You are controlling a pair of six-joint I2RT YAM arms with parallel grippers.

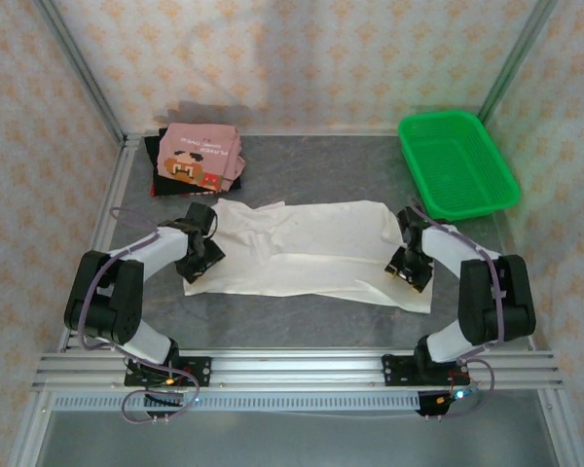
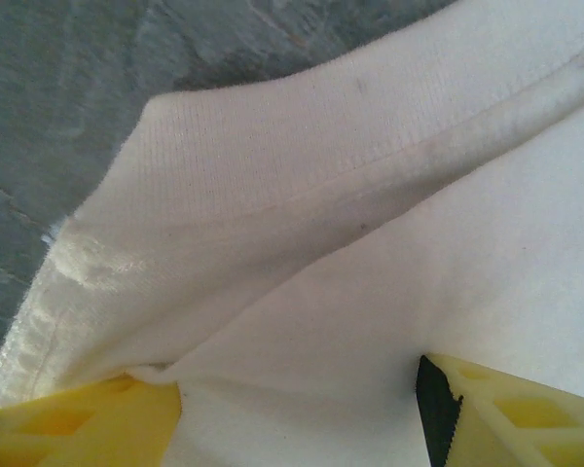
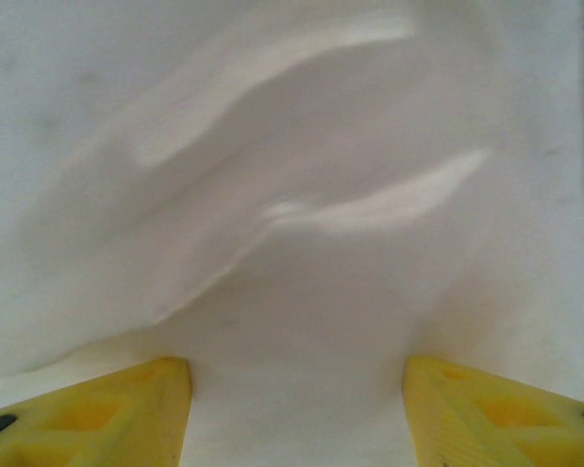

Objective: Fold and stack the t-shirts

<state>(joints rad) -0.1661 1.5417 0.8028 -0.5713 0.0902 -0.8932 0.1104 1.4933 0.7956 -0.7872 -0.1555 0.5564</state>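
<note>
An off-white t-shirt [image 1: 311,248] lies spread flat across the middle of the table. My left gripper [image 1: 195,261] is down on its left edge. In the left wrist view it [image 2: 297,413] is open, its yellow fingers [image 2: 88,423] set wide apart with the ribbed hem [image 2: 302,136] and cloth between them. My right gripper [image 1: 409,267] rests on the shirt's right edge. It [image 3: 294,413] is also open, with wrinkled white cloth [image 3: 302,214] between its fingers [image 3: 487,409]. A folded pink t-shirt [image 1: 200,154] with a brown pixel face lies on folded black t-shirts [image 1: 162,167] at the back left.
A green plastic basket [image 1: 456,163] stands at the back right corner. The grey tabletop [image 1: 302,311] shows between the shirt and the near rail. Patterned walls and metal posts close in the table on three sides.
</note>
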